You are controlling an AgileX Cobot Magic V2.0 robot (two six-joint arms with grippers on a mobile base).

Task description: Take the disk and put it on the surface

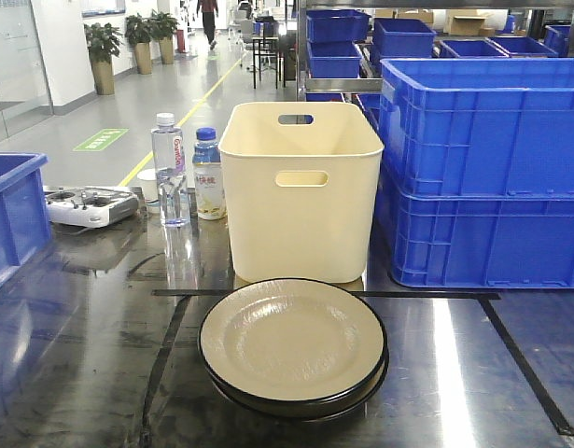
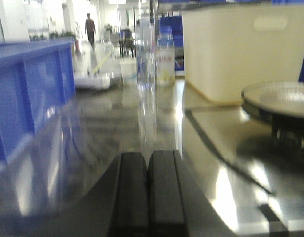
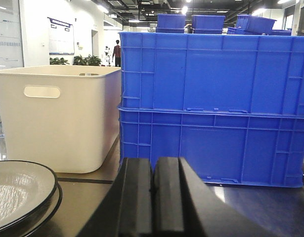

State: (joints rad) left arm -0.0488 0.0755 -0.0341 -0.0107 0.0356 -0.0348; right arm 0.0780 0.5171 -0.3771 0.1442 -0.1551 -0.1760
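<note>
Nothing had been grasped: the left gripper [image 2: 148, 190] and right gripper [image 3: 154, 197] were both clenched empty. The plates [image 1: 292, 341] were stacked on the dark table [image 1: 81, 373] within the tape lines [image 1: 515, 350], untouched.

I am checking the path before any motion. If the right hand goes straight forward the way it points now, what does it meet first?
Most likely the lower of the stacked blue plastic crates, directly ahead of the closed right hand. The dark glossy tabletop between them looks free, though depth is uncertain.
</note>
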